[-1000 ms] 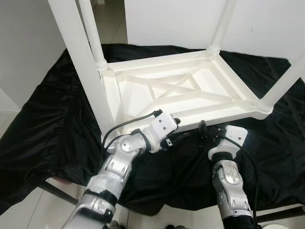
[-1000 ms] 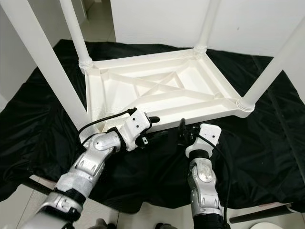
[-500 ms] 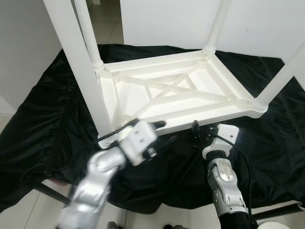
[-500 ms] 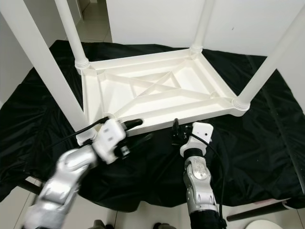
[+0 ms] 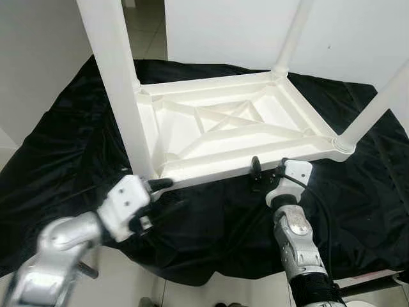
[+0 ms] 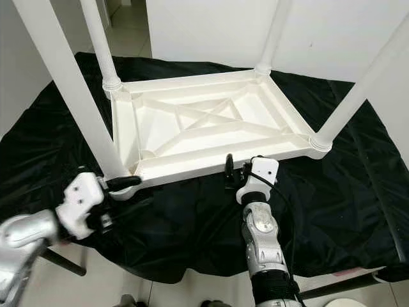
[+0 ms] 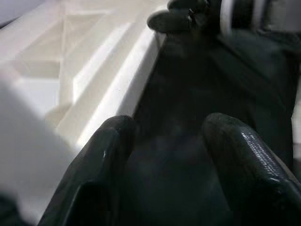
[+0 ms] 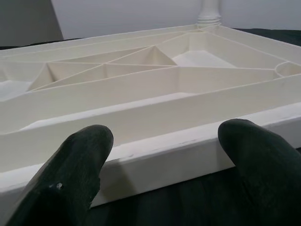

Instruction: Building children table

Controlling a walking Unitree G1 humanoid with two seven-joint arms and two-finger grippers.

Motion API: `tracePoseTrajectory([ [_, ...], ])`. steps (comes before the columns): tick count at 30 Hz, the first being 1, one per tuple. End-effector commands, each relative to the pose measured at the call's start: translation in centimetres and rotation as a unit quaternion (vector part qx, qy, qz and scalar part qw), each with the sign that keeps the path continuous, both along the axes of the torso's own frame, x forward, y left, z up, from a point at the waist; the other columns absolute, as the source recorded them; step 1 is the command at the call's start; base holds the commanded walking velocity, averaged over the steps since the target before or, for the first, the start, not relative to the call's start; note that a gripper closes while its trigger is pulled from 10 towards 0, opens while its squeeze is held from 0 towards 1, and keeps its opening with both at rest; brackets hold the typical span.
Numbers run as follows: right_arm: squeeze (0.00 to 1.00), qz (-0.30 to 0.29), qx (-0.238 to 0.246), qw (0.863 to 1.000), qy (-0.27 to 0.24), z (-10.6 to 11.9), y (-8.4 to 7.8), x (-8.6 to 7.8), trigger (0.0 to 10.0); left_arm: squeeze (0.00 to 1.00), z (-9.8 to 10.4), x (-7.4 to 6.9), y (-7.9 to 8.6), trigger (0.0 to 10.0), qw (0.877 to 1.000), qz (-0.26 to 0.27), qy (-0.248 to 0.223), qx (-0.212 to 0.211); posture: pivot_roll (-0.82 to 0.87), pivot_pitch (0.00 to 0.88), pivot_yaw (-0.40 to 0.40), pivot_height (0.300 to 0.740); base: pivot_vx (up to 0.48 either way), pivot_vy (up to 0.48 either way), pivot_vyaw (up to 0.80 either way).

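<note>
Right gripper (image 6: pixel 234 174) fingers spread wide, nothing between them, tips just short of near edge of upturned white table (image 6: pixel 198 125), rim directly ahead. Left gripper (image 6: pixel 124 190) fingers parted too, nothing held, one tip beside table's near-left corner at foot of a leg (image 6: pixel 70 89), other over black cloth (image 6: pixel 332 185). Table upside down on cloth, ribbed underside up, four legs pointing up.

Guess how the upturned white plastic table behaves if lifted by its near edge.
The upturned white plastic table looks ribbed and hollow, so probably stiff and light. Its four tall legs may make it top-heavy when tilted. On the black cloth it could slide.
</note>
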State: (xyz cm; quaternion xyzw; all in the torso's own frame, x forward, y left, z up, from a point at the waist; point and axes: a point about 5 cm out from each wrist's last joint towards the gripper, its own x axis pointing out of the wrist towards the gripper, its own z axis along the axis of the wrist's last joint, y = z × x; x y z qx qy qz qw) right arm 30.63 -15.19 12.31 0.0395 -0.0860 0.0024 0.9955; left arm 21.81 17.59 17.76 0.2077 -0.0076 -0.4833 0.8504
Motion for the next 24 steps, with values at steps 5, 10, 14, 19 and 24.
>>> tracePoseTrajectory([
  [5, 0.00, 0.002, 0.005, 1.000, 0.003, -0.4, 0.2, 0.0, 10.0, 0.00, 0.2, -0.4, 3.2, 10.0, 0.998, -0.005, 0.040, 0.044, 0.10, 0.073, -0.049, 0.740, 0.000, 0.000, 0.00],
  [10, 0.00, 0.002, 0.005, 1.000, 0.004, -0.6, 0.3, -0.1, 10.0, 0.00, 1.1, 1.4, 6.4, 10.0, 0.995, 0.089, 0.011, 0.046, 0.09, 0.074, -0.037, 0.740, 0.000, 0.000, 0.00],
  [14, 0.00, -0.002, 0.006, 1.000, 0.003, -0.6, 0.1, -0.2, 10.0, 0.00, 1.3, 2.7, 6.7, 10.0, 0.988, 0.150, -0.018, 0.024, 0.09, 0.072, -0.037, 0.740, 0.000, 0.000, 0.00],
  [19, 0.00, -0.002, 0.008, 1.000, 0.002, -0.7, 0.2, -0.2, 10.0, 0.00, 2.3, 4.7, 8.1, 10.0, 0.969, 0.236, -0.076, 0.010, 0.09, 0.072, -0.040, 0.740, 0.000, 0.000, 0.00],
  [24, 0.00, -0.001, 0.009, 1.000, 0.002, -0.7, 0.4, -0.2, 10.0, 0.00, 3.0, 6.0, 9.1, 10.0, 0.949, 0.297, -0.107, -0.002, 0.08, 0.072, -0.039, 0.740, 0.000, 0.000, 0.00],
])
